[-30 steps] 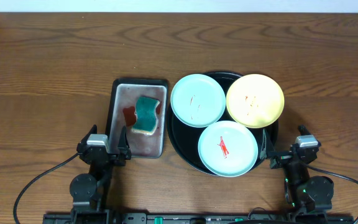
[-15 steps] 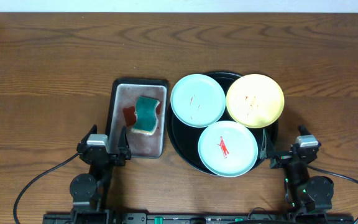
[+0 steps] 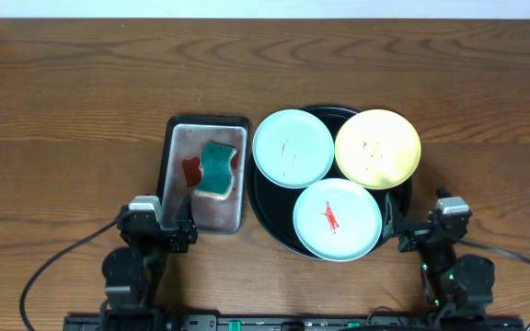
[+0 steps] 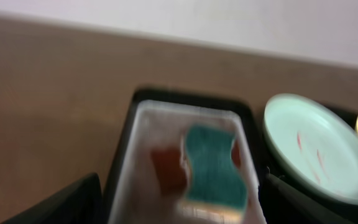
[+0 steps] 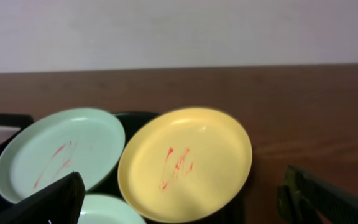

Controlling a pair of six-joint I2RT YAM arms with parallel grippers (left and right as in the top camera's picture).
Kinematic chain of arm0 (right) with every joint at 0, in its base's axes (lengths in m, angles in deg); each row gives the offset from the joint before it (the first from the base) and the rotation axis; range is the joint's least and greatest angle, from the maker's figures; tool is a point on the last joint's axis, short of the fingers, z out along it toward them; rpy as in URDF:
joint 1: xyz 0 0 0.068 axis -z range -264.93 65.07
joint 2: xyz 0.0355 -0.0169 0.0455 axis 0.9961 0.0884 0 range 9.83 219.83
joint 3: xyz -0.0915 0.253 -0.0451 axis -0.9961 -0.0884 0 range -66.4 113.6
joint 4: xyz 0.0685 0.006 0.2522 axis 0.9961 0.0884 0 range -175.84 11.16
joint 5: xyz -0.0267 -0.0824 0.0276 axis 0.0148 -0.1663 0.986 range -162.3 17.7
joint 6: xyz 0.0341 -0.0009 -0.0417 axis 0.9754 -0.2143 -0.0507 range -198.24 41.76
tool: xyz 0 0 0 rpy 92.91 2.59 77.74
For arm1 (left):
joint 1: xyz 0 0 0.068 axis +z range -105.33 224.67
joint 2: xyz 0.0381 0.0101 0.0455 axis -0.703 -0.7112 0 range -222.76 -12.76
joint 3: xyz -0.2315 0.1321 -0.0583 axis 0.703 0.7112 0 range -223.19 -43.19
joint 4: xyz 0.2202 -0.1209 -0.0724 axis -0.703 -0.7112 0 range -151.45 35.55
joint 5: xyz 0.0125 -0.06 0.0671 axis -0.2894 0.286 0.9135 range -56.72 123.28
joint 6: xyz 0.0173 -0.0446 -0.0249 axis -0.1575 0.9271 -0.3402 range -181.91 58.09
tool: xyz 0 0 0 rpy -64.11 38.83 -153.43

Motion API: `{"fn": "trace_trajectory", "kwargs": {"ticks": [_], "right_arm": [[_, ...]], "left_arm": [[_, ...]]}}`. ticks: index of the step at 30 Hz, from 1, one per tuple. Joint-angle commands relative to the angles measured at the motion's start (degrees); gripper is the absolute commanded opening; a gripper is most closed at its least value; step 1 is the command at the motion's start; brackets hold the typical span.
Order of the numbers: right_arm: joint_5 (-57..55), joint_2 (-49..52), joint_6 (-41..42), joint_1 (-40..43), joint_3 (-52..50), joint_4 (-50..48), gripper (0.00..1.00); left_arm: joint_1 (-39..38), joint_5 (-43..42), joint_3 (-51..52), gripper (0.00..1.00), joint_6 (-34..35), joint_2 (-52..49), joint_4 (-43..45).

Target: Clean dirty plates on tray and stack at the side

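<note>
You have both claws low at the near edge of the table, and neither is touching any plate.

The right claw stands released, jaws wide, grasping nothing. It sits just to the right of the tray. The near mint plate lies just to its left, apart from it. The yellow plate lies beyond the claw, farther from you. In the right wrist view the yellow plate is straight ahead between the fingers.

The left claw is likewise released and empty. It sits at the near edge of the metal pan, with the tray well off to its right. Its wrist view is blurred, but the pan and the far mint plate can be made out ahead.

Count of plates: three, all on the tray. Two are mint and one is yellow. Each carries thin red or orange smears. They meet at their edges, and all three reach out over the tray's rim.

Count of other items: one black round tray, one rectangular pan, and one green sponge. The sponge lies inside the pan beside a red stain.

No plate lies on the bare table beside the tray.
</note>
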Motion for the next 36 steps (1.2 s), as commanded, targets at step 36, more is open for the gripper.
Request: {"fn": "trace_trajectory", "kwargs": {"ticks": [36], "right_arm": [[9.46,49.70,0.28,0.24,32.85,22.32,0.99]], "left_arm": [[-8.02,5.77,-44.89,0.80,7.32,-67.08,-13.79]]}}
